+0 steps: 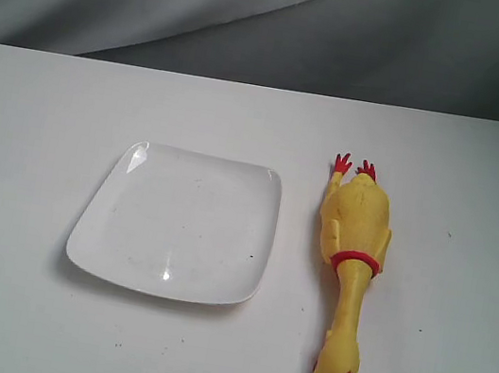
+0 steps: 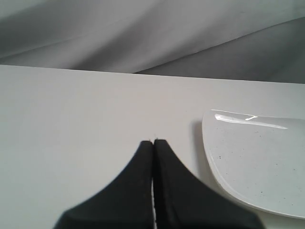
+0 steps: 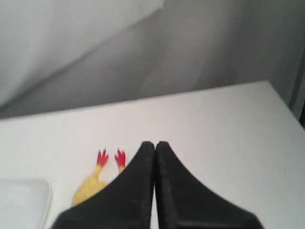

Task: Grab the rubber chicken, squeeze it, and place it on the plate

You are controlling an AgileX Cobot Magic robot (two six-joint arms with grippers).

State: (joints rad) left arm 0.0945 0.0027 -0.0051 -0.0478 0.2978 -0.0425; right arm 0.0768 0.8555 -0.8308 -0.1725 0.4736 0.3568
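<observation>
The yellow rubber chicken point(image 1: 350, 261) lies flat on the white table, red feet toward the back and red comb toward the front edge. The glossy white plate point(image 1: 107, 235) sits just left of it, apart from it. Neither arm shows in the exterior view. My left gripper point(image 2: 153, 141) is shut with nothing in it, above bare table beside the plate point(image 2: 224, 157). My right gripper point(image 3: 155, 143) is also shut and holds nothing; beside its fingers I see the rubber chicken's body and red feet point(image 3: 90, 183) and a corner of the plate point(image 3: 40, 188).
A grey cloth backdrop point(image 1: 277, 19) hangs behind the table's far edge. The table's right edge point(image 3: 281, 100) shows in the right wrist view. Bare tabletop lies left of the plate and right of the chicken.
</observation>
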